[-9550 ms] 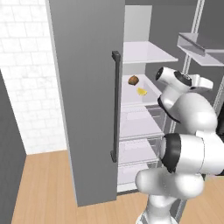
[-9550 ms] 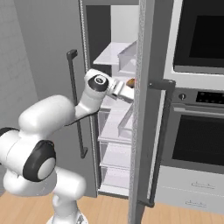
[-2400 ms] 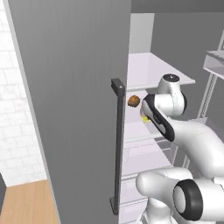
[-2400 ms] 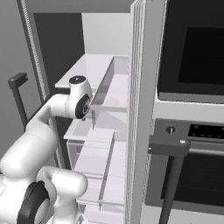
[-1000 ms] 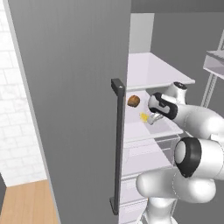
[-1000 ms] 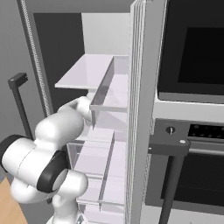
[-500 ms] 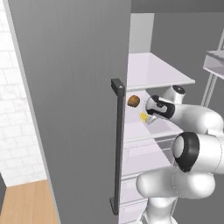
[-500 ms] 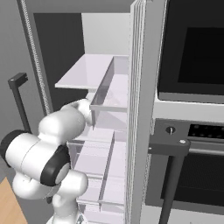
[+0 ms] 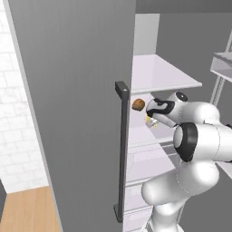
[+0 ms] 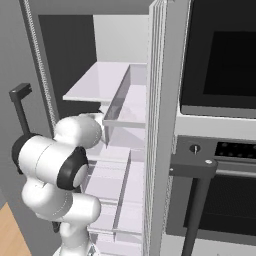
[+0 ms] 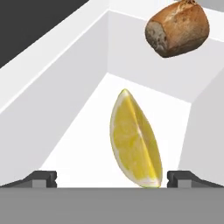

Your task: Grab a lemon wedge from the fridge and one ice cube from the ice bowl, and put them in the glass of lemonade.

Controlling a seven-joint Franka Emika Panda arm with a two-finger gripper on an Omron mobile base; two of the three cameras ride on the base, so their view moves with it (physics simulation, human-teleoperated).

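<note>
The fridge (image 9: 72,90) stands open, its grey door swung to the right. On a white shelf inside lies the lemon wedge (image 9: 149,121), bright yellow and standing on its edge (image 11: 134,142). My gripper (image 9: 152,118) reaches in at shelf height and is open. In the hand view the wedge sits between the two fingertips (image 11: 43,178), closer to the right one, and nothing touches it. My gripper (image 11: 113,179) holds nothing. The ice bowl and the glass of lemonade are out of view.
A brown roundish lump (image 11: 177,28) lies on the same shelf just beyond the wedge (image 9: 138,104). The other door's dark bar handle (image 9: 121,149) stands close on the left. A door bin (image 10: 125,107) and the black wall oven (image 10: 220,60) are on the right.
The hand has crept a little further into the fridge toward the lemon wedge. The jaws have stayed open, and the wedge and the brown lump have not moved.
</note>
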